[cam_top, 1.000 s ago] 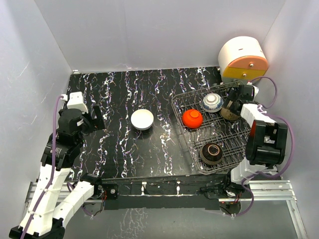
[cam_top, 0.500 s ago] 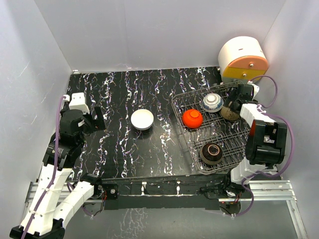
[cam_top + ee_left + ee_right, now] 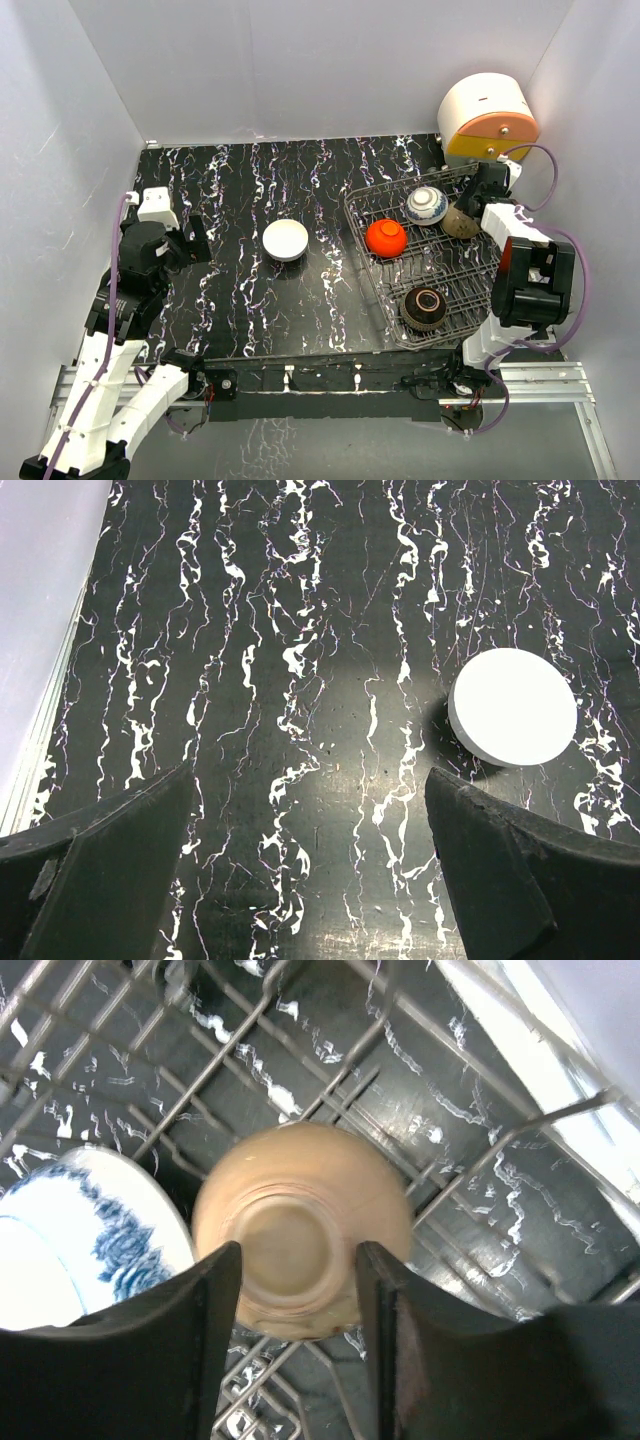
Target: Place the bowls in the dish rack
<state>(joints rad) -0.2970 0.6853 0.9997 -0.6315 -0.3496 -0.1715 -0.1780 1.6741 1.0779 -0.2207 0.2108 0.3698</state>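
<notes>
A black table [image 3: 250,180] veined with white sits inside plain white walls [image 3: 300,70]. At the right of the top view stands the rack [image 3: 460,275], with a drum [image 3: 487,120] behind it in the upper right corner. The rack holds the red bowl [image 3: 386,238], blue-white bowl [image 3: 427,206], dark bowl [image 3: 425,308] and tan bowl [image 3: 458,222]. The white bowl [image 3: 286,240] lies on the table mid-frame. The right claw [image 3: 298,1250] is parted and hovers over the upturned tan bowl; contact is unclear. The left claw [image 3: 308,810] is spread wide and empty over bare table.
</notes>
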